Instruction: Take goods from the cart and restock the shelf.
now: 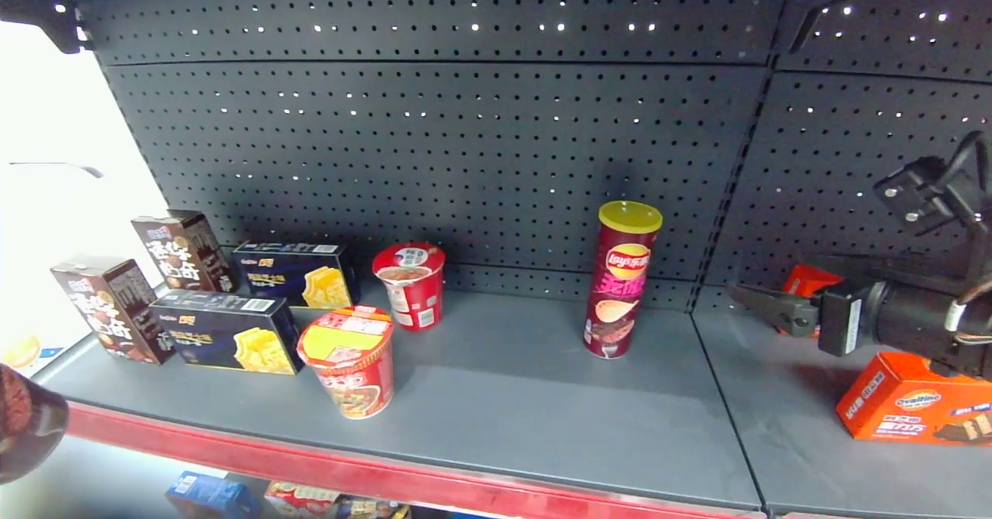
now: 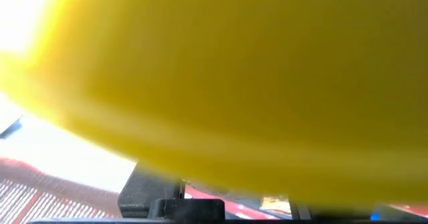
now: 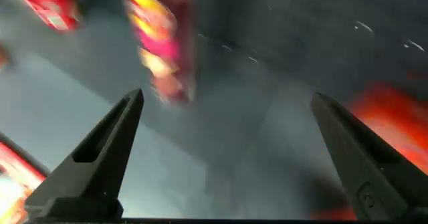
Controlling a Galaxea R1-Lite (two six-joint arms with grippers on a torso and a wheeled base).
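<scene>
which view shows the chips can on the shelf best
Head view: the chips can stands whole and upright on the shelf. The right wrist view catches it as a blur beyond the open right gripper. The left wrist view's yellow surface looks like something else.

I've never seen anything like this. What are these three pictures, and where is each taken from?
This is a two-armed robot restocking a shop shelf. The wide picture comes from a camera on its head. On the shelf sit two brown boxes, two dark blue boxes, two red noodle cups, a tall chip can with a yellow lid and, farther right, orange boxes. The other two pictures come from cameras on its wrists. The right gripper has its two dark fingers spread open, holding nothing. The left wrist camera sees something yellow very close up; I cannot tell what it is.
</scene>
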